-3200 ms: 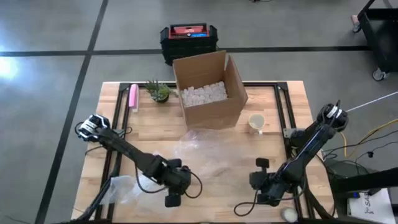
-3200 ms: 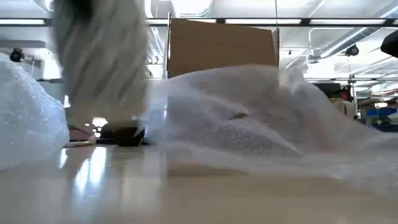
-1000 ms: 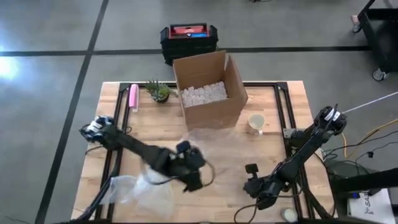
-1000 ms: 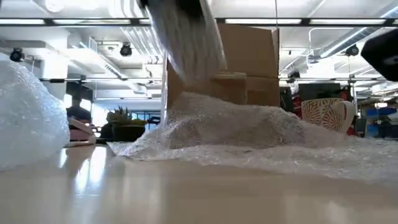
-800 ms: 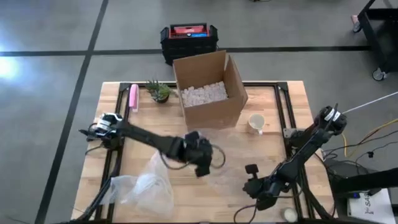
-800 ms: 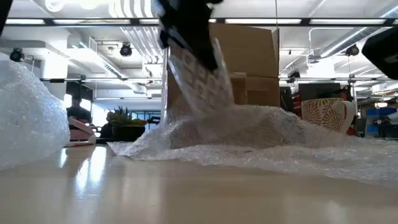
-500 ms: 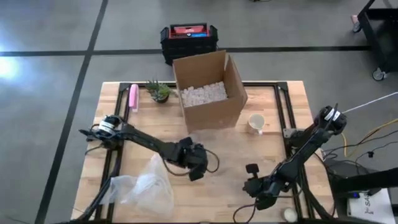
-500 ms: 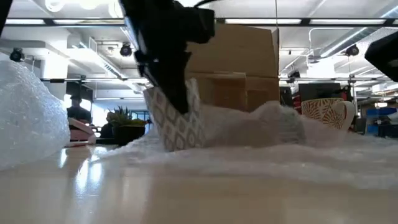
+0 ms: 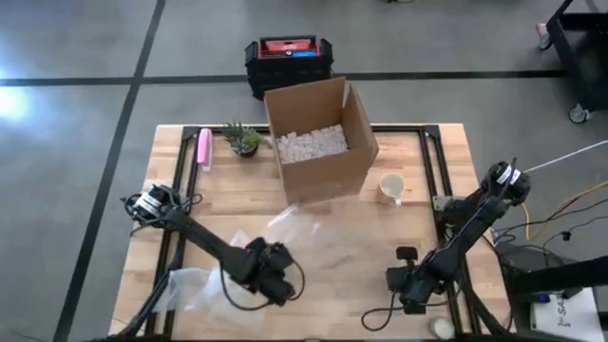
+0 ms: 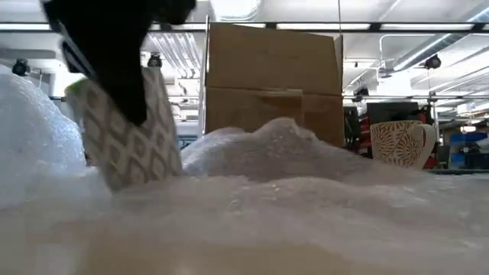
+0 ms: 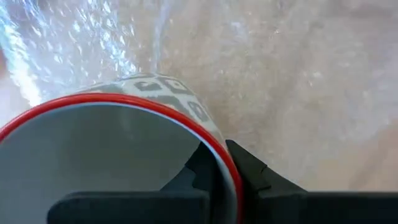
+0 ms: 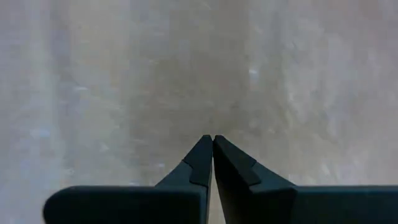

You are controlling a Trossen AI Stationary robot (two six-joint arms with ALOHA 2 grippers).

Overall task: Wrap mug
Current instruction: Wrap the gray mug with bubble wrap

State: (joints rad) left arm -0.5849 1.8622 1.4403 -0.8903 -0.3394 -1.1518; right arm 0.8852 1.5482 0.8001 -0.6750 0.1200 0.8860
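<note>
left gripper point(image 11: 214, 163) pinches the patterned mug's point(image 10: 130, 134) rim over the bubble wrap point(image 10: 306, 191).
next i set it down; right gripper point(image 12: 212, 146), closed on nothing, waits at 5 o'clock.

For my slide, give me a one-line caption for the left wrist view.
Left gripper pinching the red rim of a patterned mug over bubble wrap.

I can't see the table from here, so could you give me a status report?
Left gripper shut on mug rim, over bubble wrap. Right gripper shut, empty. Nothing in the way.
</note>
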